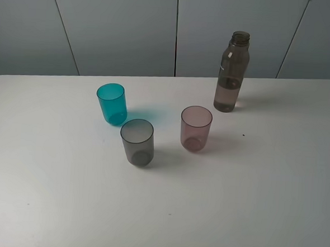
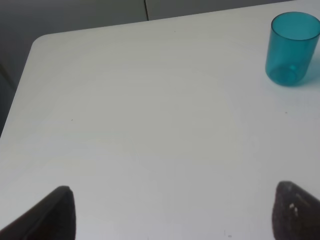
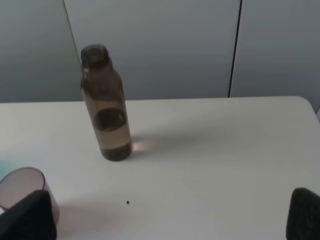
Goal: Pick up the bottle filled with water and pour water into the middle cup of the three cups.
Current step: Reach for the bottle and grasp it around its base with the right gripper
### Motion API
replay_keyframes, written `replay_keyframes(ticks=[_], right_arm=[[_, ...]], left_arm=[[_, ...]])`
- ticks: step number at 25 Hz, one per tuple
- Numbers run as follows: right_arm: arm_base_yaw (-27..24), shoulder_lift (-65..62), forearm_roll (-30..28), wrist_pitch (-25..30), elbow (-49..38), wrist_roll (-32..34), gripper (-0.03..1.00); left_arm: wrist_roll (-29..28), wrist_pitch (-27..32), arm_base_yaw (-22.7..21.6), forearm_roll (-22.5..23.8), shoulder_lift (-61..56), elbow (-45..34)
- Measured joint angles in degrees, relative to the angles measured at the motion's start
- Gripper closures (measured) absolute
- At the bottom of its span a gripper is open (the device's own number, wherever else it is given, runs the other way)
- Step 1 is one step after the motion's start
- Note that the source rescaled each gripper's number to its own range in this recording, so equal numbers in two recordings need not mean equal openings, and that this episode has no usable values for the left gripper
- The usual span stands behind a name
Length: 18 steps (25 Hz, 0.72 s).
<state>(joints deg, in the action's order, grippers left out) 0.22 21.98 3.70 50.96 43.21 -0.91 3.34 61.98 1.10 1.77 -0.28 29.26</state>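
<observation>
The smoky grey-brown bottle (image 1: pixel 232 71) stands upright and uncapped at the back right of the white table (image 1: pixel 273 191), partly filled with water. It also shows in the right wrist view (image 3: pixel 106 111). Three cups stand left of it: the teal cup (image 1: pixel 111 103), the smoky grey middle cup (image 1: pixel 137 142) nearest the front, and the pinkish-mauve cup (image 1: pixel 195 128). No arm shows in the exterior view. The left gripper (image 2: pixel 172 212) is open over bare table, with the teal cup (image 2: pixel 292 48) well ahead. The right gripper (image 3: pixel 172 217) is open, well short of the bottle, with the mauve cup (image 3: pixel 22 192) beside one fingertip.
Grey wall panels (image 1: pixel 176 29) run behind the table's back edge. A small dark speck (image 1: pixel 243 135) lies on the table right of the mauve cup. The table's rounded left back corner (image 2: pixel 42 42) shows in the left wrist view.
</observation>
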Motion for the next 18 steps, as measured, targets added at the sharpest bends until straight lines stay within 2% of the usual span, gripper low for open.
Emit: replay_keyframes(ticks=[7, 14, 18], right_arm=[[0.71, 20.42, 2.49, -10.31, 6.68, -4.11, -0.03], [12.11, 36.64, 3.11, -22.91, 6.72, -4.73, -0.03], [14.38, 45.06, 4.66, -26.72, 6.81, -4.73, -0.03]], left_arm=[[0.0, 0.0, 0.0, 0.0, 0.0, 0.0], [0.0, 0.0, 0.0, 0.0, 0.0, 0.0], [0.0, 0.0, 0.0, 0.0, 0.0, 0.0]])
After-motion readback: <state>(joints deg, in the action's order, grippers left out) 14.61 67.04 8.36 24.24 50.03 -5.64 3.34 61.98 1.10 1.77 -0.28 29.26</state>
